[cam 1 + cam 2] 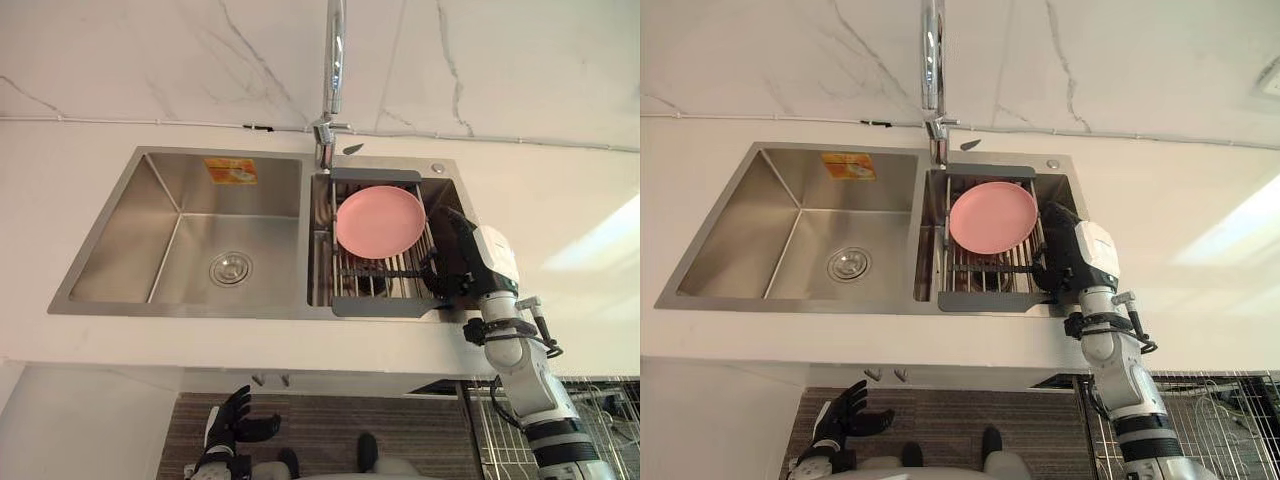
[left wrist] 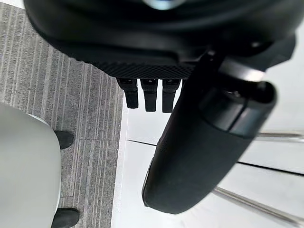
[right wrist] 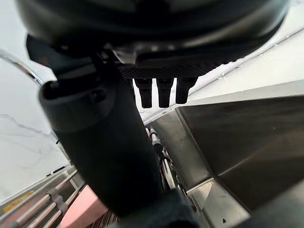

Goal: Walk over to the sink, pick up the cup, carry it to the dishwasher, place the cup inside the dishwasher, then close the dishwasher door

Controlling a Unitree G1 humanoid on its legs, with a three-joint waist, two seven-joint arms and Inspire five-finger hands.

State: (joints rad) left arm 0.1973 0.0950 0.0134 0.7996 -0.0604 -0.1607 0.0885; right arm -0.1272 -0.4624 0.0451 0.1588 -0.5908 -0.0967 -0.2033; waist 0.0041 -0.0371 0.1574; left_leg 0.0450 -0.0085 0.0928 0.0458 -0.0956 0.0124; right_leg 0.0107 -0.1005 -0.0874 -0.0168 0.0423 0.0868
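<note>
The white bench point(image 1: 560, 200) carries a steel sink point(image 1: 120, 230) with two basins. The left basin is bare down to its drain. The right basin holds a grey drying rack point(image 1: 375, 305) set across it, likely so that washed things drain into the basin. A pink plate point(image 1: 380, 220) leans in the rack, and the tap point(image 1: 335, 60) rises behind the divider.

The right robot hand point(image 1: 452, 262) reaches over the bench edge to the rack's right end, just beside the plate, with its fingers straight and holding nothing. That suits a reach for a grasp. The left robot hand point(image 1: 232, 415) hangs low in front of the bench, its fingers spread and empty.

No cup can be seen in any view.
</note>
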